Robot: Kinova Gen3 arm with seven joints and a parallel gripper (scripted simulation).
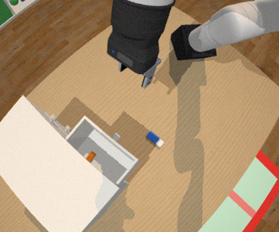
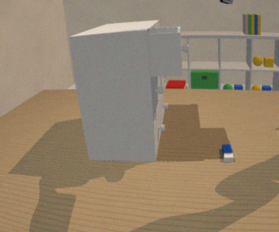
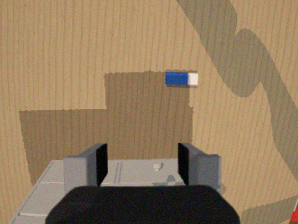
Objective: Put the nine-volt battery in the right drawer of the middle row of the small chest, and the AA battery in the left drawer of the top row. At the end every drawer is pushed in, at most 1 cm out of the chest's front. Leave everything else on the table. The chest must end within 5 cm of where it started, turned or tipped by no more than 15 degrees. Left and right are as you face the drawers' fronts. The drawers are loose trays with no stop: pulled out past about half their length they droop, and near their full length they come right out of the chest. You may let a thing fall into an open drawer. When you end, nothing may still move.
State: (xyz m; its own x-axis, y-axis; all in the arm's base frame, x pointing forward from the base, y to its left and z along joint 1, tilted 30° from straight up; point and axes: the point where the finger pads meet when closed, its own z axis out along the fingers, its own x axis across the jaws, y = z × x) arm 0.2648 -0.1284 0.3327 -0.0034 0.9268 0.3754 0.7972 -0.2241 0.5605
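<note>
In the top view, the tool [image 1: 133,78] [image 2: 226,1] [image 3: 142,158] is open above the table [image 1: 229,107] [image 2: 252,114] [image 3: 60,60]. An orange item [image 1: 91,156], too small to identify as the AA battery, lies in the chest's [image 1: 54,164] [image 2: 115,95] [image 3: 45,197] open top-left drawer [image 1: 107,145] [image 2: 165,53].

The exterior view shows a blue-and-white block [image 1: 155,140] [image 2: 227,153] [image 3: 181,78] on the table.

In the wrist view, the tool's fingers stand apart, that block beyond them.

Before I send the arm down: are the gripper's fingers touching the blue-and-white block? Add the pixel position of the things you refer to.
Apart. The top view shows table between the open gripper [image 1: 133,77] [image 3: 143,165] and the blue-and-white block [image 1: 155,140] [image 2: 227,153] [image 3: 181,78].
</note>
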